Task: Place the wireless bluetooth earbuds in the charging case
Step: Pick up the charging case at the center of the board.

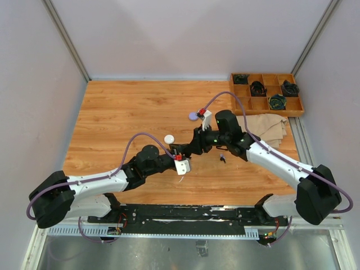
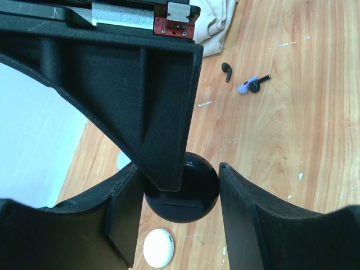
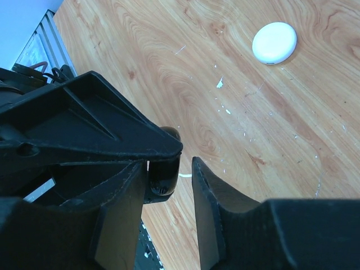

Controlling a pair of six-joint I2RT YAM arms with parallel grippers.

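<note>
Gripper fingers are seen closest in both wrist views. Between those of the left gripper (image 2: 179, 181), a glossy black round charging case (image 2: 191, 199) is clamped by its curved sides. The right gripper (image 3: 170, 169) is set around the case's rim with its jaws apart and a gap showing on one side, so no grip is made there. Whether the case is open cannot be told.

The earbuds (image 2: 245, 85) are found loose on the desk (image 2: 292, 146), just right of the two grippers and near a beige cloth (image 1: 269, 127). A black earbud (image 2: 226, 71) lies alone, and near it a lilac earbud (image 2: 242, 88) is touched by a second black one. They are judged very light, rigid, smooth and apt to skid or flick away under a pinch. Each is best taken across its bulb, with the stem kept free for seating.

A white case (image 2: 158, 247) and a lilac case (image 1: 193, 116) are seen on the desk farther off. A compartment tray (image 1: 260, 103) is placed at the far right.
</note>
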